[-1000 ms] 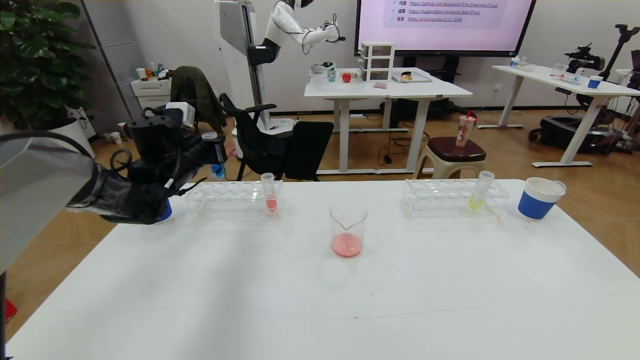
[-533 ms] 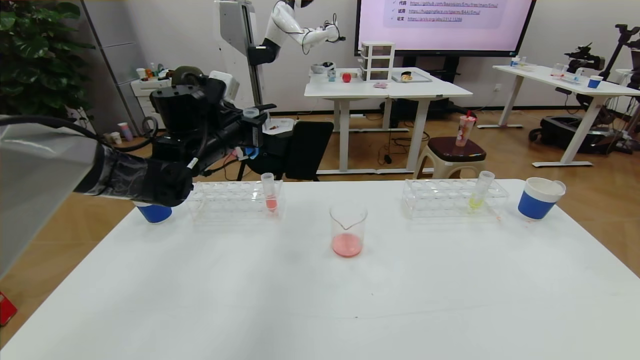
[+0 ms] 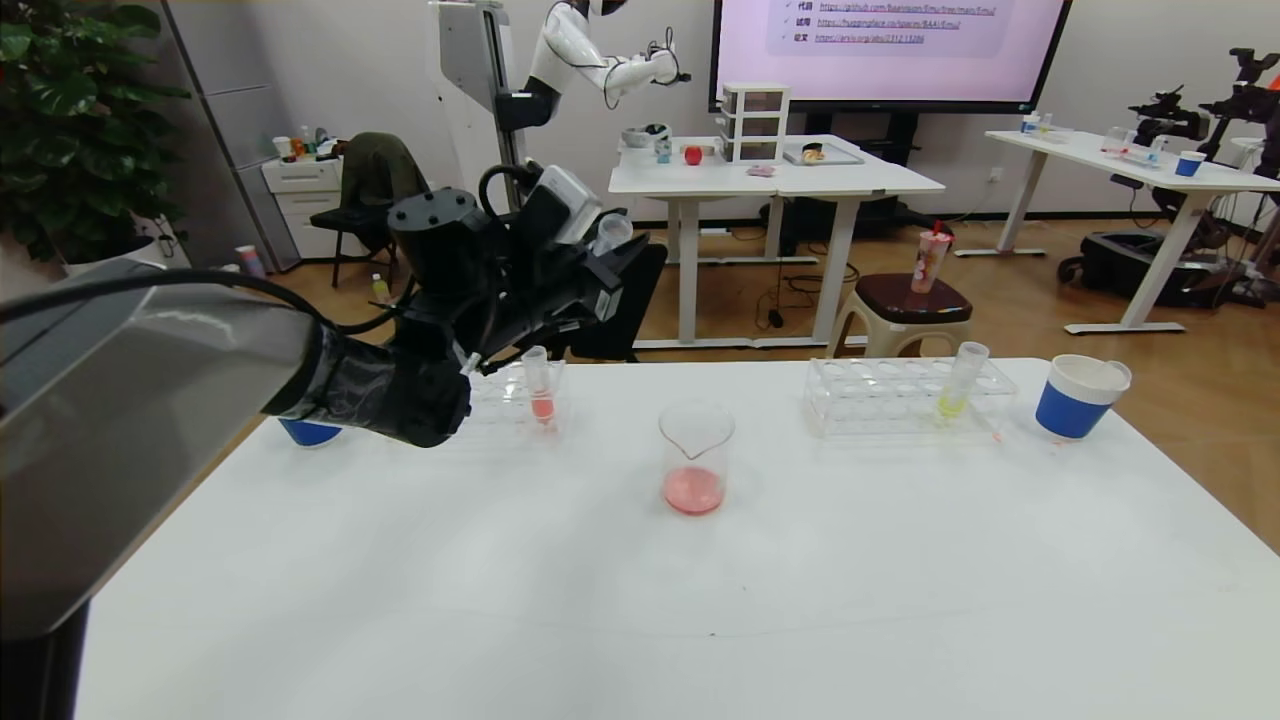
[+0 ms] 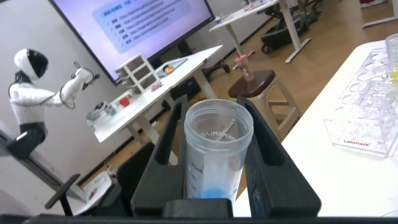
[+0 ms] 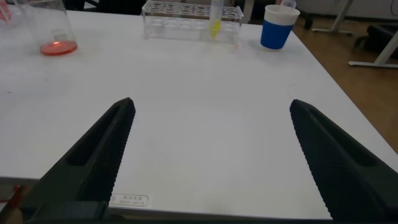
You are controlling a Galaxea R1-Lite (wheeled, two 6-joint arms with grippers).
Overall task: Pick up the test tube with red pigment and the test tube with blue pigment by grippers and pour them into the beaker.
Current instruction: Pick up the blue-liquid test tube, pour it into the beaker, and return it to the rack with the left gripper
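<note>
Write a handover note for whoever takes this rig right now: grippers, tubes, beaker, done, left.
Left gripper: shut on the test tube with blue pigment, raised behind and left of the beaker.
Right gripper: open, empty, low over the table.
Beaker holds red liquid; a salmon-red tube stands in the left rack.
Done: red apparently poured, blue tube picked.
Left: pour blue into the beaker.

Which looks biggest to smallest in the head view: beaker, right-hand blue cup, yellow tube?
1. Beaker, though it stands nearer the camera, so its lead is unsure.
2. Blue cup, close behind it.
3. Yellow tube, clearly slimmest.
</note>
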